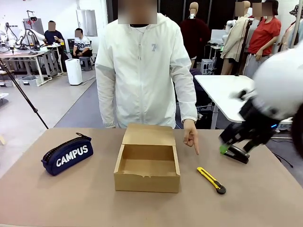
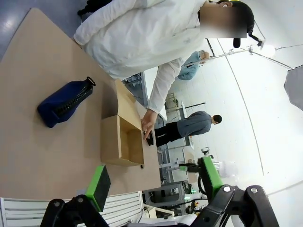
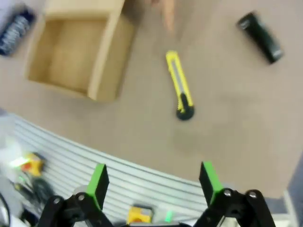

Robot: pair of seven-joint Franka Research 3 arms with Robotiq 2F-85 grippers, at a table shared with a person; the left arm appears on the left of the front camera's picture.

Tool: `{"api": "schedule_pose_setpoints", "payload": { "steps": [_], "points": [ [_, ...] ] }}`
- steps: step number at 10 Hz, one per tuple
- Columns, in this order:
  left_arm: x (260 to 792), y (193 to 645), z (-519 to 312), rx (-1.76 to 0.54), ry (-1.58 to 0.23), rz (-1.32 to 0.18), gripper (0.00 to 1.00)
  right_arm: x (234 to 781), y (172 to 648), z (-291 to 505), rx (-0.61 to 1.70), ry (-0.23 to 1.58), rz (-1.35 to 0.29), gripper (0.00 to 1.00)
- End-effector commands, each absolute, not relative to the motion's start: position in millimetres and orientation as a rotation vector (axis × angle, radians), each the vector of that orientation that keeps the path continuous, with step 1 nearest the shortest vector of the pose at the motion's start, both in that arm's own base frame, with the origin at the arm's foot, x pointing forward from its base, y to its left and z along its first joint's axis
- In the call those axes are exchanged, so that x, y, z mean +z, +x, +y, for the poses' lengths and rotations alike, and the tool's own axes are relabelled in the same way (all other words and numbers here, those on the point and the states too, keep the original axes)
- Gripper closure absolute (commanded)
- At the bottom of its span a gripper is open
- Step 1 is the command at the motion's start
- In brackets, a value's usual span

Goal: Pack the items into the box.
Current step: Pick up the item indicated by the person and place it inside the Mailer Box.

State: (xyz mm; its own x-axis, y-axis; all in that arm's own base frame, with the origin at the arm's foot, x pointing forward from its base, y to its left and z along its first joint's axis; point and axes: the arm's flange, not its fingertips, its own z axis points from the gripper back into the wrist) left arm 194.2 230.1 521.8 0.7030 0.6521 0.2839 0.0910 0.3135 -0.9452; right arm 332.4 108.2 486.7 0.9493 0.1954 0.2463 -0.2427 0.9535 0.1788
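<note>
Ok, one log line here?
box open, empty | pouch, knife, stapler on table | hand pointing down | left end effector open | right end effector open

The tan surface (image 1: 71, 201) is carrying a navy pouch (image 1: 67, 154) at left, an open box (image 1: 147, 183) centrally, a yellow knife (image 1: 211, 179) and black stapler (image 1: 236, 154) lying right

White rounded right arm (image 1: 284, 90), black wrist. The left hand (image 2: 155, 180) and right hand (image 3: 154, 182): black linkages, silver screws, green pads (image 2: 98, 185). The person (image 1: 142, 71) wears white zip jacket, long sleeves, small grey chest mark.
</note>
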Motion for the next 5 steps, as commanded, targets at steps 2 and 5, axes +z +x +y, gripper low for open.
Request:
{"api": "schedule_pose_setpoints", "payload": {
  "steps": [2,5],
  "points": [
    [523.4,194.0,231.3,0.399,-1.223,-0.759,0.0,441.8,344.3,139.5,0.478,-0.077,-0.104,0.0],
    [523.4,194.0,231.3,0.399,-1.223,-0.759,0.0,438.9,328.3,155.8,0.433,-0.011,-0.097,0.0]
  ]
}}
